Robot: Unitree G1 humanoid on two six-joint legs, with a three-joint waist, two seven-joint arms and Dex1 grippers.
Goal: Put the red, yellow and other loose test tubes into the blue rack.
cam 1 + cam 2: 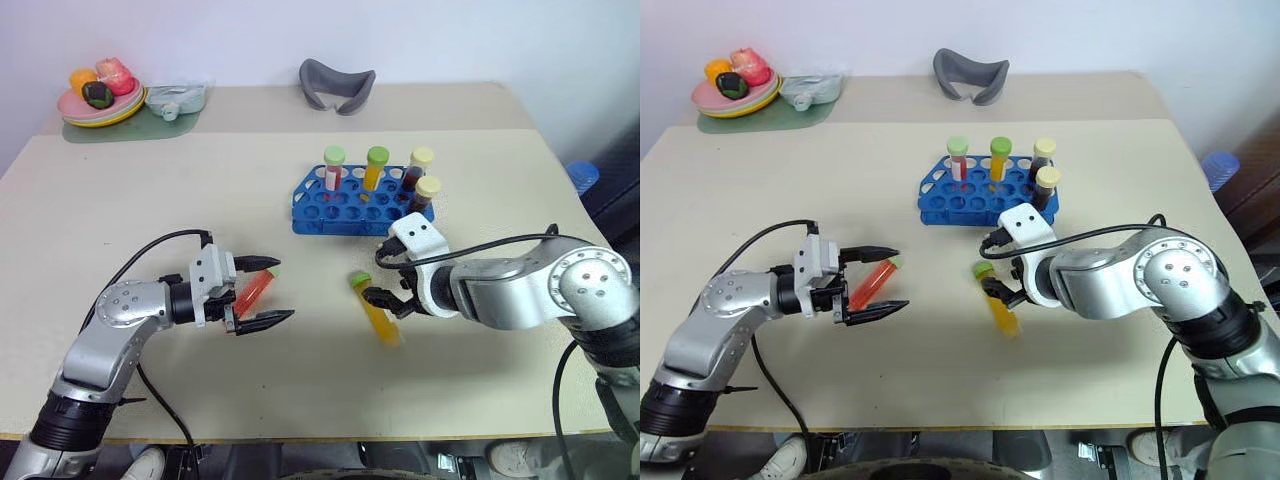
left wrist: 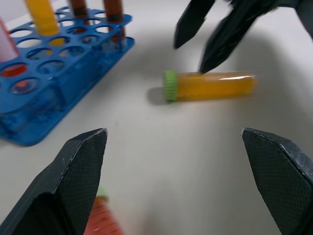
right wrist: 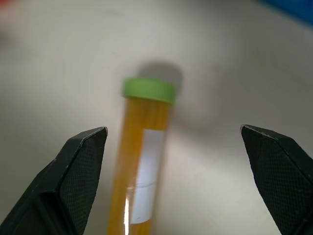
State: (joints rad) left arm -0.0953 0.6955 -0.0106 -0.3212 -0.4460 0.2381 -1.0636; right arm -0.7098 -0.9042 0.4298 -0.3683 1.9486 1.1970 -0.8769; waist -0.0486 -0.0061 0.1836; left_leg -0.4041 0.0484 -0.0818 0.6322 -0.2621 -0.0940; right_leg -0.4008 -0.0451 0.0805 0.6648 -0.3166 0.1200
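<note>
Yellow tube (image 1: 376, 308) lies flat on the surface, cap toward 11 o'clock; red tube (image 1: 253, 291) lies cap toward 1 o'clock. Both tools, left (image 1: 262, 292) and right (image 1: 385, 303), are released.

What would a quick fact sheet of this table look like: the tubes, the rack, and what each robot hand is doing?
Blue rack: on the table, four capped tubes upright in it
Yellow tube: loose, lying flat, green cap
Red tube: loose, lying flat
Left gripper: open, its fingers above the table near the red tube
Right gripper: open, over the yellow tube, not gripping it
Far edge: plate of toy food, grey curved object
</note>
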